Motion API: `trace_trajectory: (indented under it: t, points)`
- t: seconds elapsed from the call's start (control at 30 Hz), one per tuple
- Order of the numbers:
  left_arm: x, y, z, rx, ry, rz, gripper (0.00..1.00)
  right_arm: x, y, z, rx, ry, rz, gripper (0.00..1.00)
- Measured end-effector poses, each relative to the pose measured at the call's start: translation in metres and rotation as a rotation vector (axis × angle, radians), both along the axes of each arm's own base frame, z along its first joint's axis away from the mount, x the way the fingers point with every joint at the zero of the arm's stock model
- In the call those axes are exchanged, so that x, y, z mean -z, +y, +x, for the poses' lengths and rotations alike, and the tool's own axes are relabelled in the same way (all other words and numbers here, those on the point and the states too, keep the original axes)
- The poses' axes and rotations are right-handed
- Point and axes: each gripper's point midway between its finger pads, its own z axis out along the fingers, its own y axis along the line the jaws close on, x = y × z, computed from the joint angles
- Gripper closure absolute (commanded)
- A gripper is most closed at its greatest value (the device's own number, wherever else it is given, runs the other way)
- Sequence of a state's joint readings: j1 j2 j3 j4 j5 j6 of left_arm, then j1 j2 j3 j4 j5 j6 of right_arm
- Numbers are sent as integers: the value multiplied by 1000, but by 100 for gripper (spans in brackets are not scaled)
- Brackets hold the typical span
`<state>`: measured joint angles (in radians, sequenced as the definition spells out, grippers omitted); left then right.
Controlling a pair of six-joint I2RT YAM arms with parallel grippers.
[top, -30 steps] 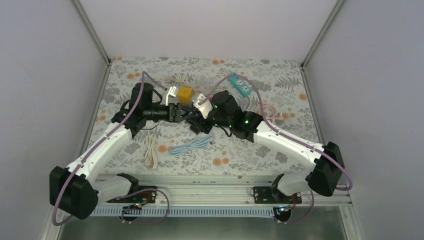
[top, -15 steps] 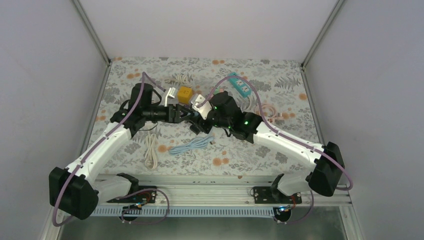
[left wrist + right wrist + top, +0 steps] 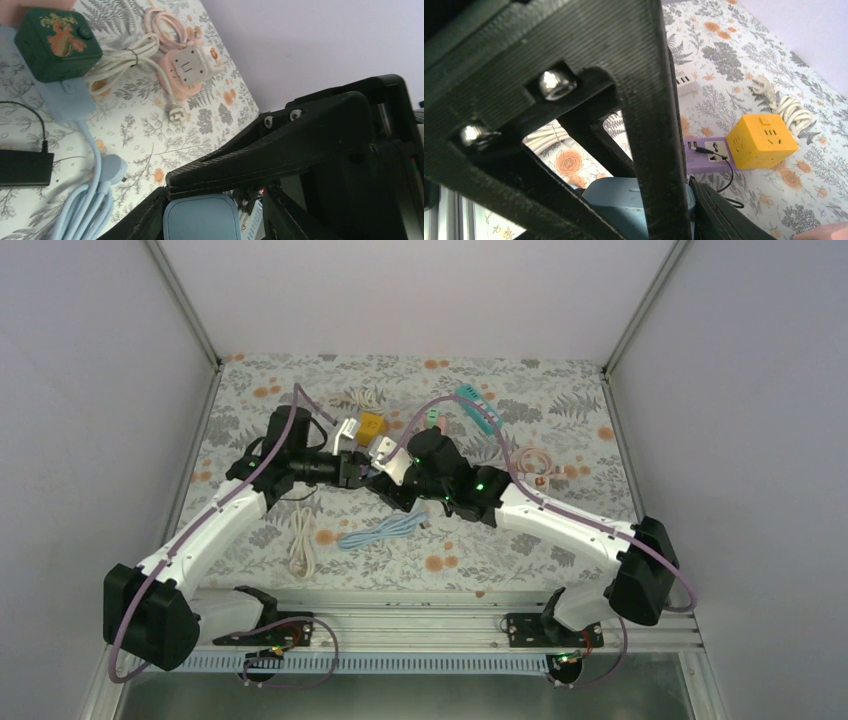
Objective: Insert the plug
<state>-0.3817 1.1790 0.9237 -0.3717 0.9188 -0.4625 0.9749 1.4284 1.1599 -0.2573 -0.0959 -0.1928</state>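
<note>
Pale blue, smooth and round-cornered, the plug [image 3: 200, 218] is sitting at the bottom centre of the left wrist frame, between the left gripper's [image 3: 361, 469] closing fingers. The right gripper [image 3: 386, 483] is crowding it; I cannot tell whether it is gripping.

Even, soft white light falls from above, leaving faint shadows on the floral table [image 3: 560, 430]. The overhead view is sharp. In the wrist views, close black gripper fingers [image 3: 574, 75] look dark and blurred.
</note>
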Motion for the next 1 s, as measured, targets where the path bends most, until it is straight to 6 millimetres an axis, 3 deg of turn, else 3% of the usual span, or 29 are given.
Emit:
trace_trajectory:
  t: [0.2, 0.23, 0.3, 0.37, 0.5, 0.6, 0.77, 1.0]
  points:
    - [8, 5, 2, -18, -1, 54, 76, 3, 2, 1, 11, 8, -27, 59]
    - [7, 5, 3, -26, 2, 58, 77, 2, 2, 2, 16, 2, -29, 56]
    - [6, 6, 3, -34, 4, 62, 78, 2, 2, 2, 22, -3, -28, 34]
    - [4, 6, 3, -33, -13, 66, 79, 1, 2, 3, 35, 6, -20, 21]
    - [-13, 5, -2, -22, -86, 55, 80, 0, 0, 8, 69, 13, -8, 13]
    - [-22, 13, 9, -75, -142, 83, 80, -2, -8, 8, 105, 15, 9, 11]
    - [-22, 29, 51, -215, -211, 237, 81, -11, -45, 18, 246, 35, 75, 10]
    - [-15, 50, 124, -374, -265, 472, 82, -23, -126, 60, 600, 106, 221, 10]
